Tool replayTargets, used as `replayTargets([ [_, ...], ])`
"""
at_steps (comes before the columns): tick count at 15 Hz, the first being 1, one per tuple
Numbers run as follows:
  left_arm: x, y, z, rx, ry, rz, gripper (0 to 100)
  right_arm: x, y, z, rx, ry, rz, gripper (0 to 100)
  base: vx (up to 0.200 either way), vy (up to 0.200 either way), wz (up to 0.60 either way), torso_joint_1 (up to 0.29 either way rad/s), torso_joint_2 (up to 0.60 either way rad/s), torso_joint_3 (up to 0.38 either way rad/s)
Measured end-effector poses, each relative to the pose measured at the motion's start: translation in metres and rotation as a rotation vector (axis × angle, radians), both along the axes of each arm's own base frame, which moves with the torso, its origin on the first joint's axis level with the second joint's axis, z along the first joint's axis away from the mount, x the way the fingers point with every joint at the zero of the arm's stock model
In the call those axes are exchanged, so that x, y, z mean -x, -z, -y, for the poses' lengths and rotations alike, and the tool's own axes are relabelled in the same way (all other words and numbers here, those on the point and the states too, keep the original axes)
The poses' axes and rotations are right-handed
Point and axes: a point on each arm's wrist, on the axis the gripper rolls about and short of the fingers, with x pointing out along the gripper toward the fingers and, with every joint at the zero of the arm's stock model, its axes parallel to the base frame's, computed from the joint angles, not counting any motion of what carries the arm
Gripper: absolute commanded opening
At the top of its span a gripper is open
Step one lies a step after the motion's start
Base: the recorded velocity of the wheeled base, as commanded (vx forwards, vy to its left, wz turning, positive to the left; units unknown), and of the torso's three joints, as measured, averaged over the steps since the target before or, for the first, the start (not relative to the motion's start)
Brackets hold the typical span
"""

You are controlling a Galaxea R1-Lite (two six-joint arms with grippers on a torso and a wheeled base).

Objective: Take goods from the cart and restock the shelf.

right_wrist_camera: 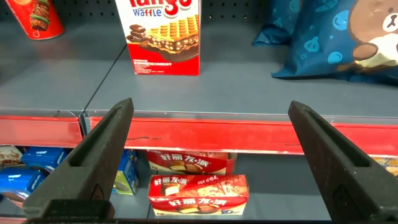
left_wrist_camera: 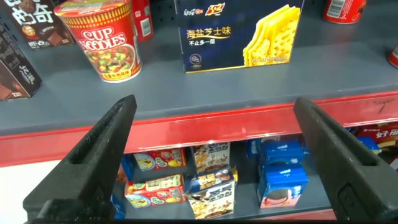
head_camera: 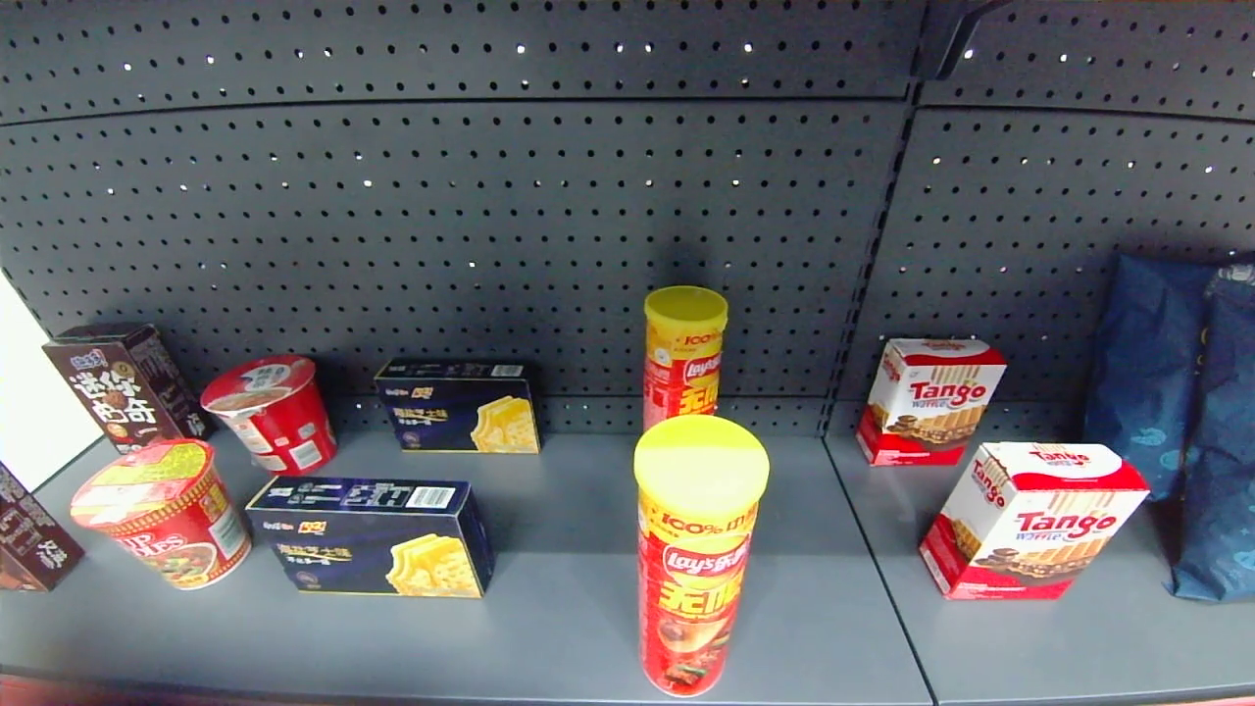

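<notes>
The grey shelf (head_camera: 569, 608) holds two red chip cans with yellow lids, one at the front (head_camera: 696, 554) and one behind it (head_camera: 683, 355). Left of them lie two dark blue cracker boxes (head_camera: 377, 536) (head_camera: 459, 404), two red noodle cups (head_camera: 165, 512) (head_camera: 273, 412) and two brown boxes (head_camera: 123, 384). Two red-and-white waffle boxes (head_camera: 1029, 520) (head_camera: 929, 400) stand on the right. My left gripper (left_wrist_camera: 214, 162) is open in front of the shelf's red edge, below a noodle cup (left_wrist_camera: 102, 37) and a cracker box (left_wrist_camera: 239, 34). My right gripper (right_wrist_camera: 211, 162) is open below a waffle box (right_wrist_camera: 165, 37).
Blue snack bags (head_camera: 1191, 412) lean at the far right of the shelf. A perforated back panel (head_camera: 490, 216) closes the shelf behind. A lower shelf holds several snack boxes (left_wrist_camera: 211, 186) (right_wrist_camera: 199, 190). Bare shelf surface lies between the front chip can and the waffle boxes.
</notes>
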Motion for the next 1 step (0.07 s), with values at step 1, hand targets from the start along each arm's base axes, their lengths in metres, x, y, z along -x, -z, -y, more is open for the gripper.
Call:
replayTargets([
  [1,0.0,0.0,0.0,0.0,0.0,0.0,100,0.0,0.0,0.0,0.0,0.001,0.0,100,0.0,0.0,0.0,0.0,0.0,0.0],
])
